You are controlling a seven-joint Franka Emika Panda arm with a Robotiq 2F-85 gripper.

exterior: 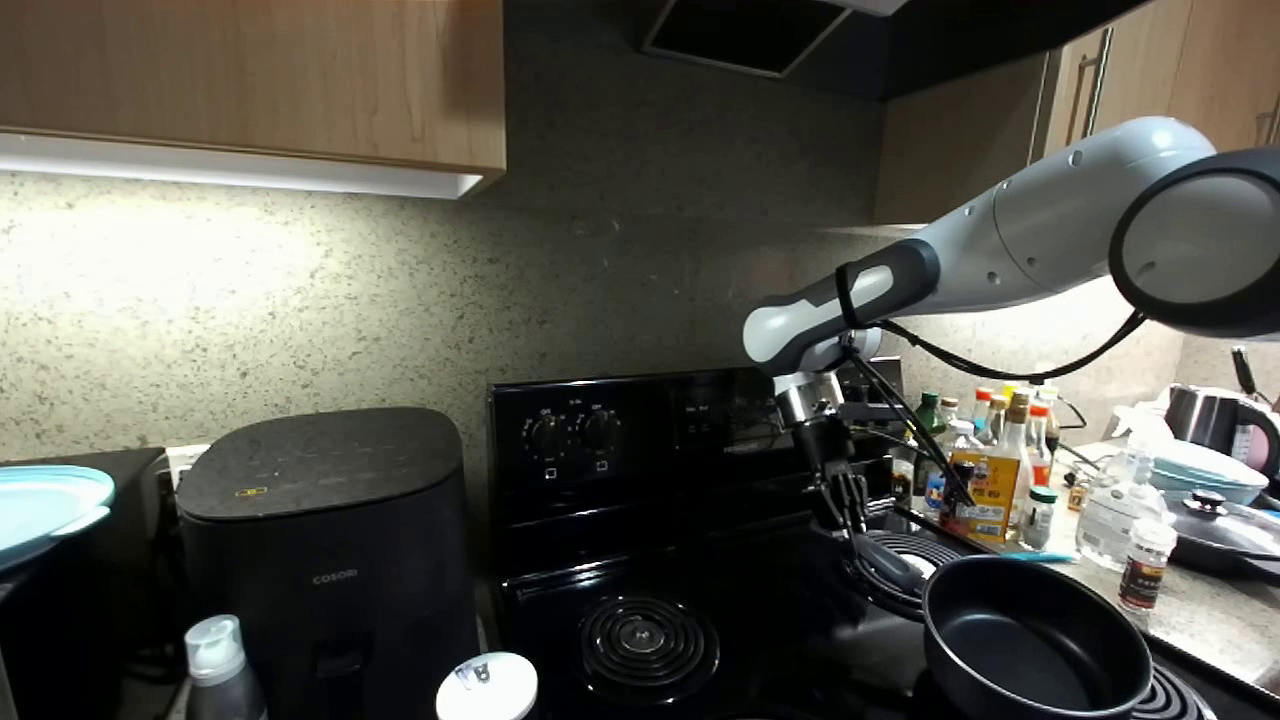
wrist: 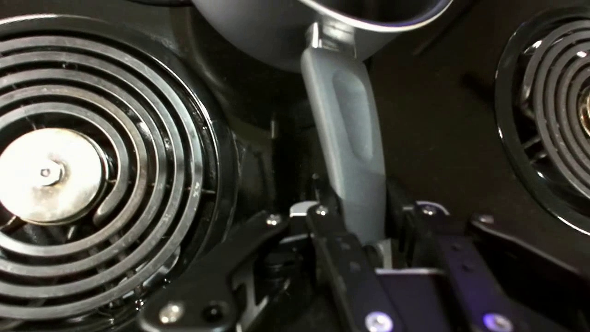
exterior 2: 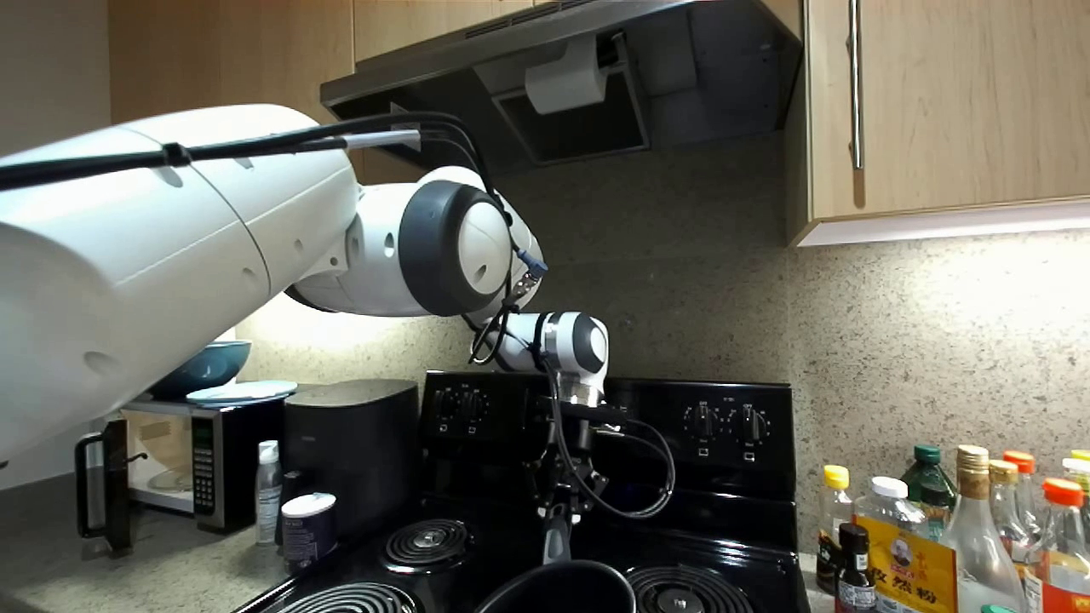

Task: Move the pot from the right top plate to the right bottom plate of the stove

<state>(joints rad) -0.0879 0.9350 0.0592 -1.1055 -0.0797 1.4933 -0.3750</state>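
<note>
- Dark grey round metal pot [exterior: 1035, 640] apparently hung left of the near-right dark metal coil burner [exterior: 1172, 692].
- Black metal claw [wrist: 357, 196] gripped its grey handle [wrist: 350, 110].
- Level, unhurried rightward carrying seemed wisest.

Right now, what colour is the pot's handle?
Grey; the handle shows best in the wrist view.

Room being left between pot [exterior: 1035, 645] and far left burner [exterior: 648, 650]
Rearward passage is being barred by the back panel [exterior: 645, 470].
</note>
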